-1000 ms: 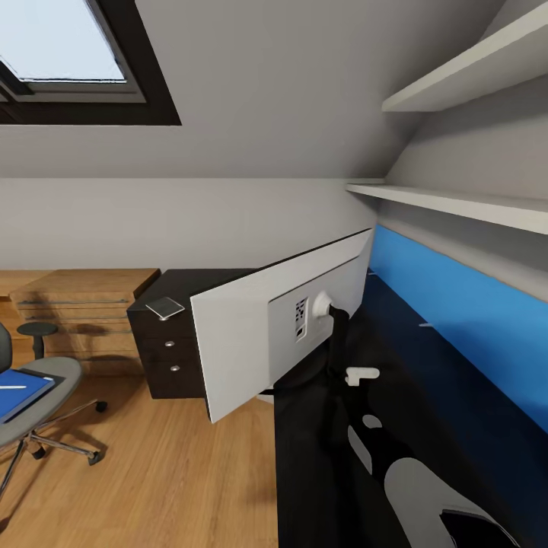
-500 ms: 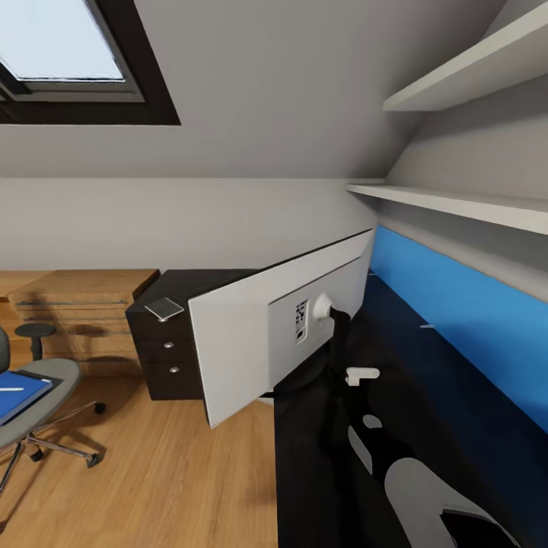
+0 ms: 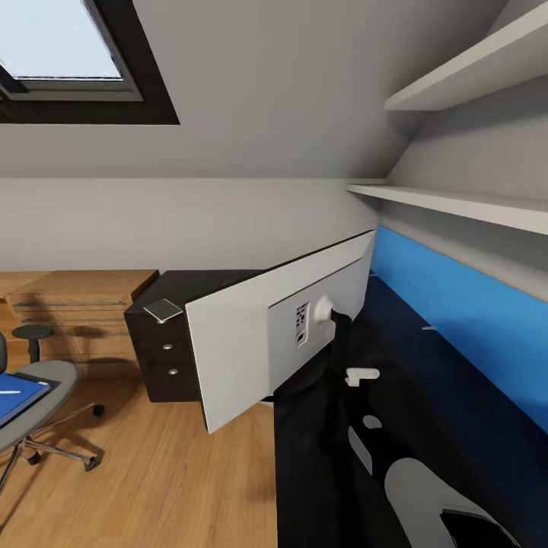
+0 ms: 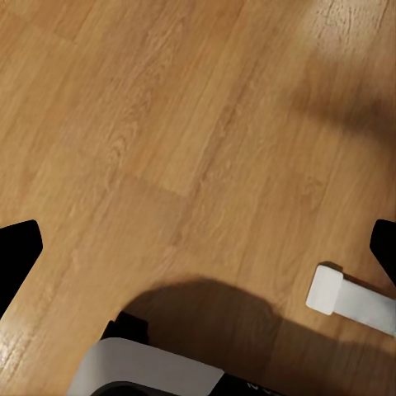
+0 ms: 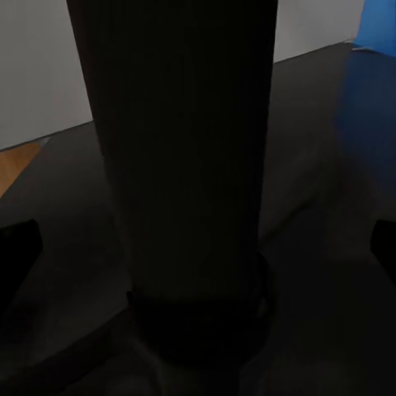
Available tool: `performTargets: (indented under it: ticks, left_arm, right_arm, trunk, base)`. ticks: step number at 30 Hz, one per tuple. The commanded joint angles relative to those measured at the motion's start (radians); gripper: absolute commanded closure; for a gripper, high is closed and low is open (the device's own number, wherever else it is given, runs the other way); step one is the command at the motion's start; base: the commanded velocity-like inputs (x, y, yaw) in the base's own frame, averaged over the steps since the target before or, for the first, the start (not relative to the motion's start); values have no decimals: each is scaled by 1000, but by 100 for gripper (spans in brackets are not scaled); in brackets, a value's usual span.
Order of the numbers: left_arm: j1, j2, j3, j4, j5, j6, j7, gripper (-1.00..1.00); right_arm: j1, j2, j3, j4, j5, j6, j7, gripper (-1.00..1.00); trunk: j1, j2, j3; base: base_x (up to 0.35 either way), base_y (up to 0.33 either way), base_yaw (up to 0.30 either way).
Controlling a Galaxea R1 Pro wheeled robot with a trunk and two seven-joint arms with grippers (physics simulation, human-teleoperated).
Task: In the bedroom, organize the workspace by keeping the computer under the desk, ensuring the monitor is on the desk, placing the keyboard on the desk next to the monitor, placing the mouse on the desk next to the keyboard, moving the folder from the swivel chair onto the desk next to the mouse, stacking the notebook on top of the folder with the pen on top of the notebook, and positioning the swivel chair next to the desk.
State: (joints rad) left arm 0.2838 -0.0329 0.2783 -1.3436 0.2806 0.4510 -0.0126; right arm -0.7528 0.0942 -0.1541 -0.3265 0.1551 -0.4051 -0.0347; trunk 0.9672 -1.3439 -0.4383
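I see one wide flat monitor (image 3: 259,335) from behind, its pale grey back toward me, standing tilted on the black-topped L-shaped counter (image 3: 396,365). Its dark stand column (image 5: 186,190) looms right in front of my right wrist camera. The right claw's two black fingertips (image 5: 18,247) sit at the frame edges, spread wide on either side of the column without touching it, holding nothing. The left claw's fingertips (image 4: 18,256) are likewise spread wide and hold nothing, above the light wooden floor (image 4: 165,124).

The counter's dark drawer unit (image 3: 164,358) shows two round silver knobs, with one small flat grey object (image 3: 164,310) on top. Off to my left, one grey-seated swivel chair (image 3: 38,411) on a chrome base carries one bright blue folder (image 3: 15,396) with one slim white pen (image 3: 9,393) on it. Behind stands one light wooden dresser (image 3: 76,304). Two white wall shelves (image 3: 457,205) hang over a blue panel (image 3: 472,320).
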Motion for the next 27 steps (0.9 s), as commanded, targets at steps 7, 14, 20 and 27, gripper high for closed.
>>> performTargets:
  ticks: [7,14,20,27]
  left_arm:
    - [0,-1,2,-2,8,6,-1,-100]
    - [0,-1,2,-2,8,6,-1,-100]
    - [0,-1,2,-2,8,6,-1,-100]
    - [0,-1,3,-2,8,6,-1,-100]
  right_arm:
    - [0,1,-5,2,11,-3,-4,-100]
    - [0,0,-5,3,12,-3,-4,-100]
    - [-1,-1,-5,3,12,-3,-4,-100]
    - [-1,-1,-5,2,12,-3,-4,-100]
  trunk:
    - [0,-1,-1]
    - [0,-1,-1]
    - [0,-1,-1]
    - [0,-1,-1]
  base:
    - [91,0,0]
    - [24,0,0]
    - [2,0,0]
    - [9,0,0]
